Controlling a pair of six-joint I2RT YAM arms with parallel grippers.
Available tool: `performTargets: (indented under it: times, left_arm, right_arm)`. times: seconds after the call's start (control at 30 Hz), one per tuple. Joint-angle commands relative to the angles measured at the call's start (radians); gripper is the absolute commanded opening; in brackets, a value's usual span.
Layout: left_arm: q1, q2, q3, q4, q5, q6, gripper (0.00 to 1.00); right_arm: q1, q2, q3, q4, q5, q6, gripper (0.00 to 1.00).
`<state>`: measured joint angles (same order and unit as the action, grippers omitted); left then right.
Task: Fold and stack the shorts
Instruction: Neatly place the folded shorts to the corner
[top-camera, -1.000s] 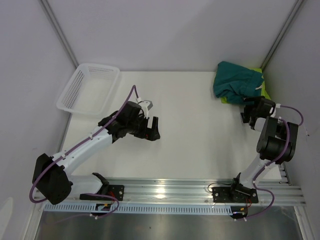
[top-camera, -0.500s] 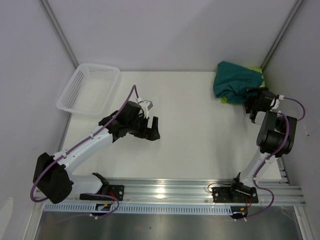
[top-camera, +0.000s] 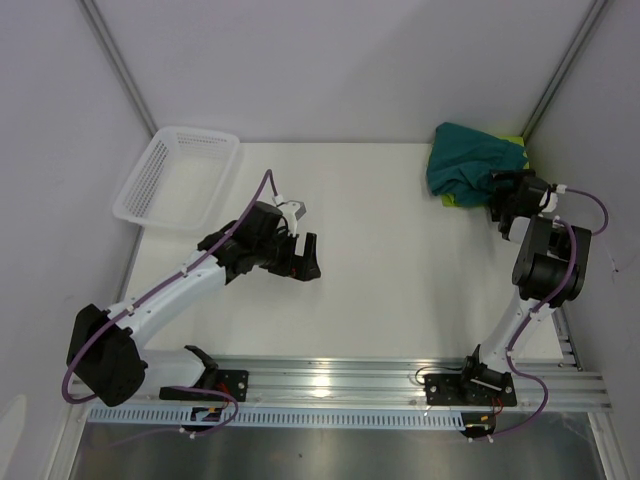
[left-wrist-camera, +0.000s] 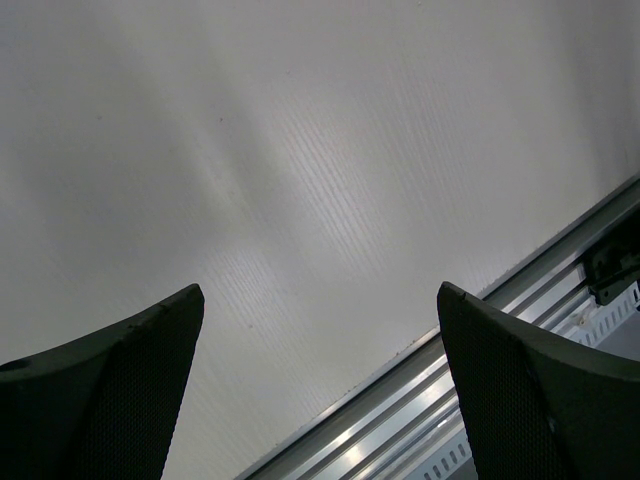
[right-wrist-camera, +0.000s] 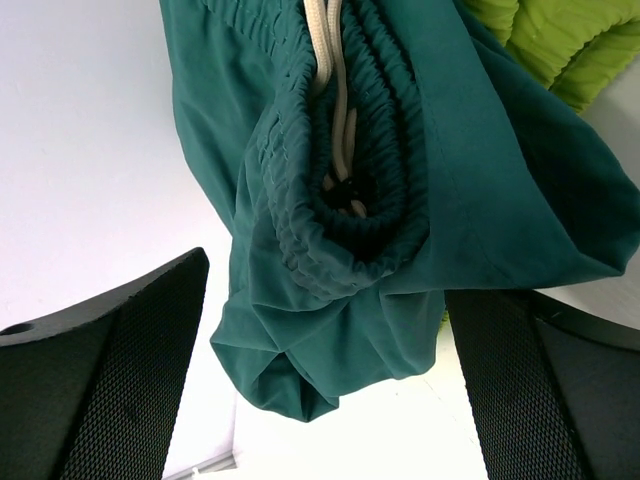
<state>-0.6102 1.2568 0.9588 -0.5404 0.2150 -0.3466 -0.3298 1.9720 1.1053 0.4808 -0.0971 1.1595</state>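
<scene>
The right gripper (top-camera: 503, 192), jaws spread wide and holding nothing, points at the dark teal shorts (top-camera: 468, 160), whose bunched waistband and white drawstring (right-wrist-camera: 330, 60) fill its wrist view just ahead of the fingers. They lie crumpled on the lime green shorts (top-camera: 528, 184) at the upper right of the overhead frame. Closing here could catch both pairs, or only the drawstring, and drag the heap along. The left gripper (top-camera: 305, 258), equally wide and empty, hovers over the white table (top-camera: 390, 230) left of centre. A white mesh basket (top-camera: 175, 178) sits upper left, and pale walls enclose everything.
</scene>
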Motion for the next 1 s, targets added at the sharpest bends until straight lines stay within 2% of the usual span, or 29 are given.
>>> performTargets:
  times: [0.0,0.3,0.37,0.4,0.43,0.57,0.63,0.83,0.97]
  left_arm:
    - [0.009,-0.003,-0.003,0.030,0.021,0.018,0.99]
    - [0.010,-0.013,-0.003,0.025,0.017,0.021,0.99]
    - [0.010,-0.011,-0.003,0.025,0.015,0.021,0.99]
    - [0.010,-0.010,-0.005,0.025,0.015,0.021,0.99]
    - [0.010,-0.008,-0.003,0.025,0.017,0.021,0.99]
    - [0.010,-0.007,-0.002,0.026,0.018,0.021,0.99]
    - [0.010,-0.005,0.000,0.025,0.018,0.023,0.99]
    - [0.012,-0.008,-0.002,0.019,0.017,0.023,0.99]
    - [0.012,-0.013,-0.003,0.022,0.018,0.023,0.99]
  right_arm:
    - [0.011,-0.041,-0.005,0.010,0.040,-0.012,0.99]
    - [0.006,0.024,0.033,0.030,0.034,0.012,1.00]
    - [0.008,0.040,0.050,0.024,0.039,0.014,0.95]
    - [0.008,0.045,0.068,0.021,0.039,0.016,0.90]
    - [0.008,0.050,0.076,0.016,0.042,0.017,0.81]
    - [0.006,0.054,0.108,-0.027,0.068,0.017,0.62]
    - [0.005,0.063,0.128,-0.025,0.069,0.023,0.45]
    - [-0.002,0.093,0.220,-0.094,0.076,0.008,0.02]
    - [-0.006,0.100,0.332,-0.198,0.080,-0.038,0.00]
